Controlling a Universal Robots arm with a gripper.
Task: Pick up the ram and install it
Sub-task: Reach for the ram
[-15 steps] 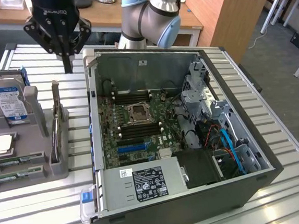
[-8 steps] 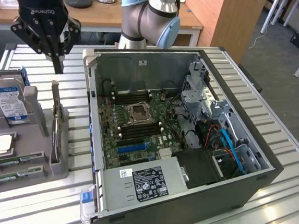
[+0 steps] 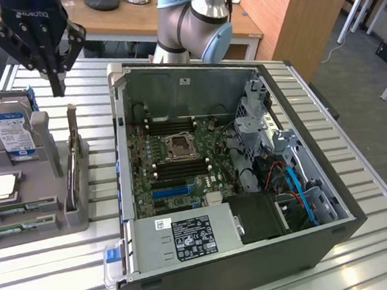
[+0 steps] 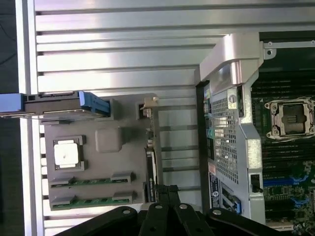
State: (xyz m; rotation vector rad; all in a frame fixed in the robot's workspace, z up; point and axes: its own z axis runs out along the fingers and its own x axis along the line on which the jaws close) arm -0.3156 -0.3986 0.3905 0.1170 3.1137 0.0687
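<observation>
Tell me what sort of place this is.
Probably a robotics lab or workshop set up for PC assembly: an open computer case sits on a slatted metal table, a grey fixture beside it holds loose parts, and wooden desks stand behind.

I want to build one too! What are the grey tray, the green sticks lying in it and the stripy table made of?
Grey tray: probably plastic, dull and evenly grey, no shine.
Green sticks: circuit board, flat green with small dark parts.
Stripy table: likely aluminium, silvery ribbed slats that catch light.
</observation>
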